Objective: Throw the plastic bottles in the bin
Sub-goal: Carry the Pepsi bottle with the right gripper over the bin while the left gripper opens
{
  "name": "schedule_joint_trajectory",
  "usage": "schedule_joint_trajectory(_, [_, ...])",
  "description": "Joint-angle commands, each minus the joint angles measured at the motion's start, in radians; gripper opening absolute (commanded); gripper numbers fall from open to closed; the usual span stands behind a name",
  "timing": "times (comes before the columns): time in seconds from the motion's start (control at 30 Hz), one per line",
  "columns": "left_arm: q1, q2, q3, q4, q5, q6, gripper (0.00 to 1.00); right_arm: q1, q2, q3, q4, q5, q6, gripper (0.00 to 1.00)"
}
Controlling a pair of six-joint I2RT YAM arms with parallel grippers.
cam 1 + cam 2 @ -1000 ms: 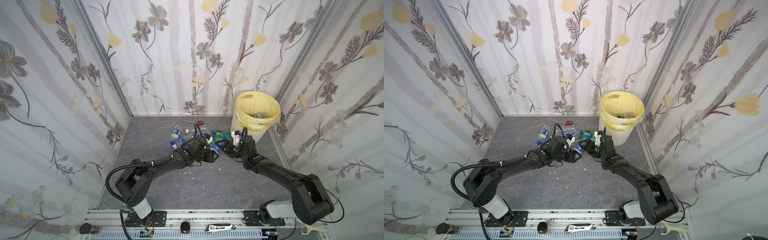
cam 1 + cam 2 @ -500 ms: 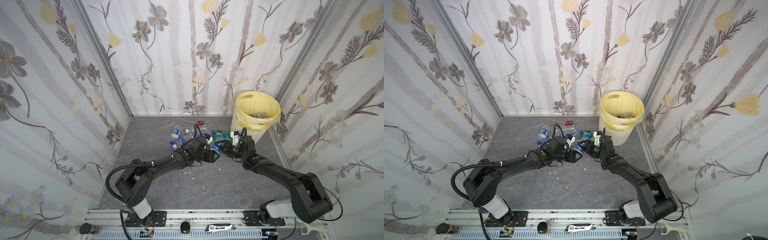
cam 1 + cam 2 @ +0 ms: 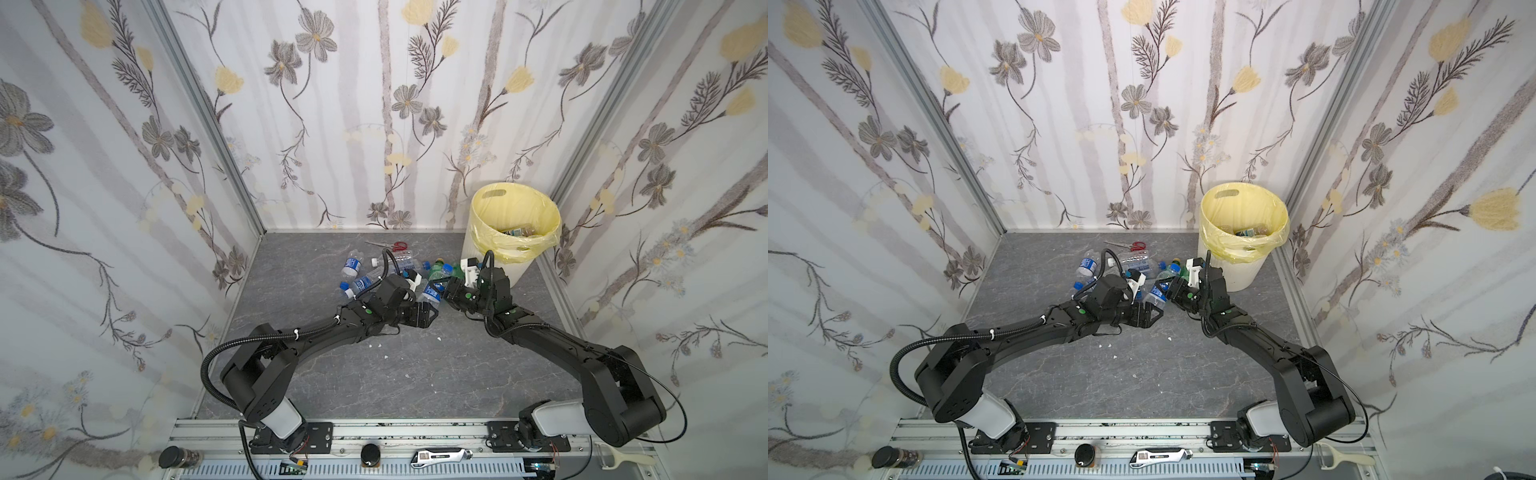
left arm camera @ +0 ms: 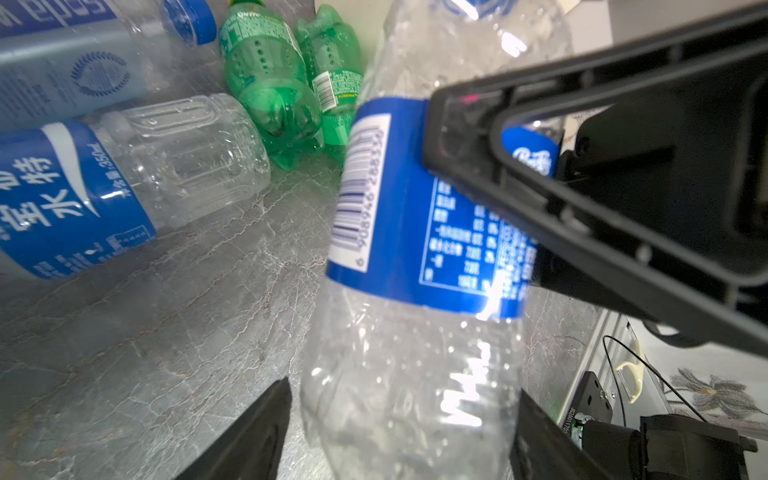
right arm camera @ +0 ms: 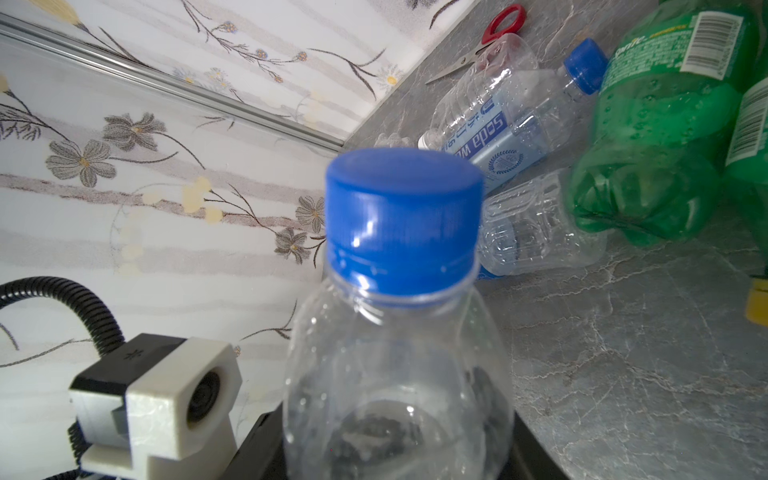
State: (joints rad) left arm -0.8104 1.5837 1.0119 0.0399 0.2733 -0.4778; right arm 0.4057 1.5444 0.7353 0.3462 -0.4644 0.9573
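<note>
Clear blue-capped plastic bottle (image 4: pixel 415 232) sits gripped in our right fingers (image 4: pixel 582 166); left fingers (image 4: pixel 249 436) stand wide around it. We see the yellow-lined white bin (image 3: pixel 519 266) at two o'clock, nearer our right arm (image 3: pixel 540 332).

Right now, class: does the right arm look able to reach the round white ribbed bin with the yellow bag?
Probably yes. The round white ribbed bin stands close behind the right pincer, which grips a clear blue-labelled plastic bottle; in both top views nothing stands between them.
</note>
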Motion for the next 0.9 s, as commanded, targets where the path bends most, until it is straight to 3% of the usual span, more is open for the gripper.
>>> schedule_joint_trajectory(0.0, [0.006, -0.025, -0.007, 0.01, -0.025, 0.023, 0.86, 0.001, -0.006, 0.011, -0.029, 0.027, -0.022, 0.54])
schedule_joint_trajectory(0.27, [0.017, -0.065, -0.003, -0.026, -0.041, 0.056, 1.0, 0.001, -0.007, 0.12, -0.106, 0.056, -0.077, 0.53])
schedule_joint_trajectory(0.6, [0.017, -0.127, 0.05, -0.074, -0.058, 0.124, 1.0, -0.029, 0.01, 0.3, -0.23, 0.09, -0.162, 0.53])
schedule_joint_trajectory(0.87, [0.016, -0.123, 0.185, -0.11, -0.072, 0.209, 1.0, -0.096, 0.013, 0.472, -0.317, 0.117, -0.21, 0.53])
